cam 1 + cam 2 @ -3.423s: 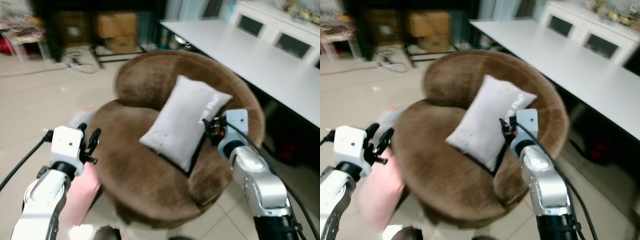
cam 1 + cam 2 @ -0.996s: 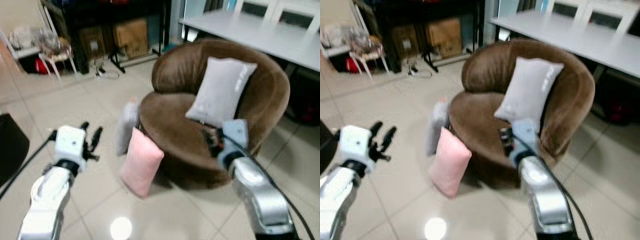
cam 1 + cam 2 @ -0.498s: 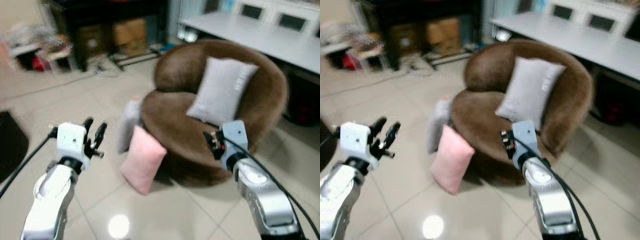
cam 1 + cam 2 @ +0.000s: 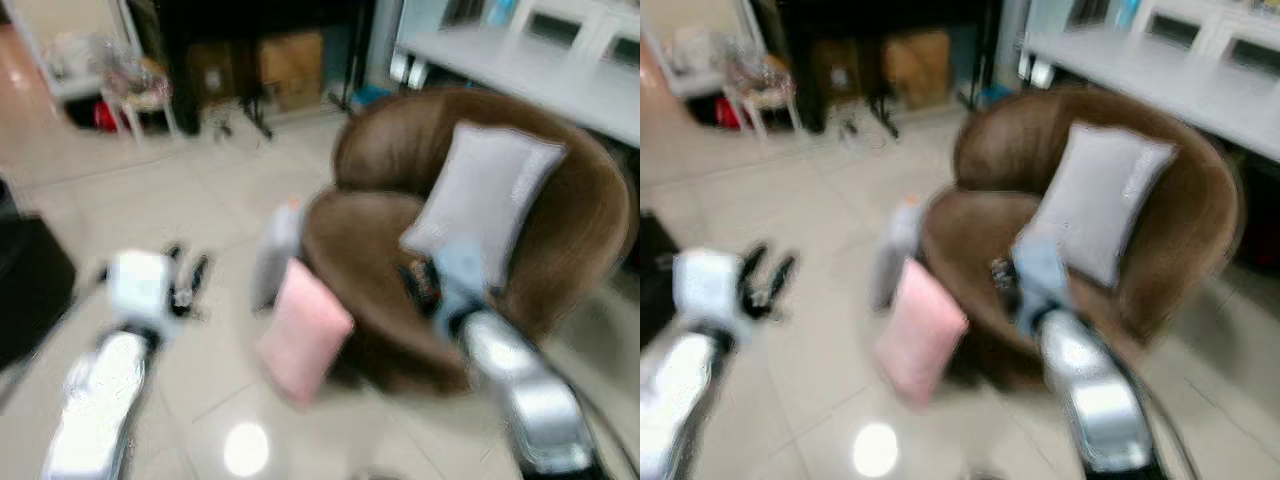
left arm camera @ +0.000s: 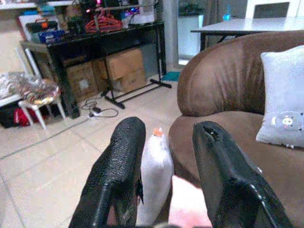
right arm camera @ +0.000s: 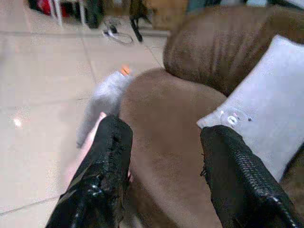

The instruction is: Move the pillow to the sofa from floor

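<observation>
A soft pink rectangular pillow (image 4: pixel 305 330) is propped on the glossy beige tile floor (image 4: pixel 150 200), leaned against the round brown plush sofa (image 4: pixel 400 160). A pale grey fabric cushion (image 4: pixel 483 200) is stood on the seat. The left gripper (image 5: pixel 164 161) and right gripper (image 6: pixel 164 161) are both held wide apart, nothing gripped.
</observation>
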Available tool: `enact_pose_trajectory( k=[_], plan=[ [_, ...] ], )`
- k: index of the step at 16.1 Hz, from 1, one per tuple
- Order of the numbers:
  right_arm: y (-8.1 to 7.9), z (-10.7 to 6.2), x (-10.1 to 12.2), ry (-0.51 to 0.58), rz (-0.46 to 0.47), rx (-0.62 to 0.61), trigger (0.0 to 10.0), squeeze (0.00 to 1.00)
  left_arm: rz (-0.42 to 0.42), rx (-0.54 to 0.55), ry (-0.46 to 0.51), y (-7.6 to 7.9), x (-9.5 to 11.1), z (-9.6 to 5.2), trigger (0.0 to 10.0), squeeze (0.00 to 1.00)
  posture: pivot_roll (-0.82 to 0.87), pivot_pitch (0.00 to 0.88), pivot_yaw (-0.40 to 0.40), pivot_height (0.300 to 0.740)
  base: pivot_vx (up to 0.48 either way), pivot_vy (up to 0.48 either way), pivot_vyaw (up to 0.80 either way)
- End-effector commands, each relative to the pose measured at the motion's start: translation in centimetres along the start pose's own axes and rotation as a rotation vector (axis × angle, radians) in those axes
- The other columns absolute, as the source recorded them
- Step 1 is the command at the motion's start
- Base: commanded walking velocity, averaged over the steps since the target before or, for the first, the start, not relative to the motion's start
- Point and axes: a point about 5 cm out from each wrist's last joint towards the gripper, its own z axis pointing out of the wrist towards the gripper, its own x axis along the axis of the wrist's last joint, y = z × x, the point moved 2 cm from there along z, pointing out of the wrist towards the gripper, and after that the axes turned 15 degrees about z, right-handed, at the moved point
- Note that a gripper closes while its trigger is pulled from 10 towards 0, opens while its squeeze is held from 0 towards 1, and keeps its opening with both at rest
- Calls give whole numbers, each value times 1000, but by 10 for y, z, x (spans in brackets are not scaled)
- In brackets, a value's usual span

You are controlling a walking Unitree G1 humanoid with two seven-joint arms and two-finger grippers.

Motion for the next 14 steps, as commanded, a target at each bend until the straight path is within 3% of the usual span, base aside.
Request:
enact_pose_trajectory(
  k=[1,14],
  plan=[
    [-7,1,6,20,-1,24,10000,0,18,23,2,-8,1,-2,10000,0,-30,0,-18,740,390,0,0],
    [-7,1,3,10,12,45,10000,0,31,23,-8,-10,-2,-4,10000,0,-23,0,-24,740,384,0,0]
  ],
)
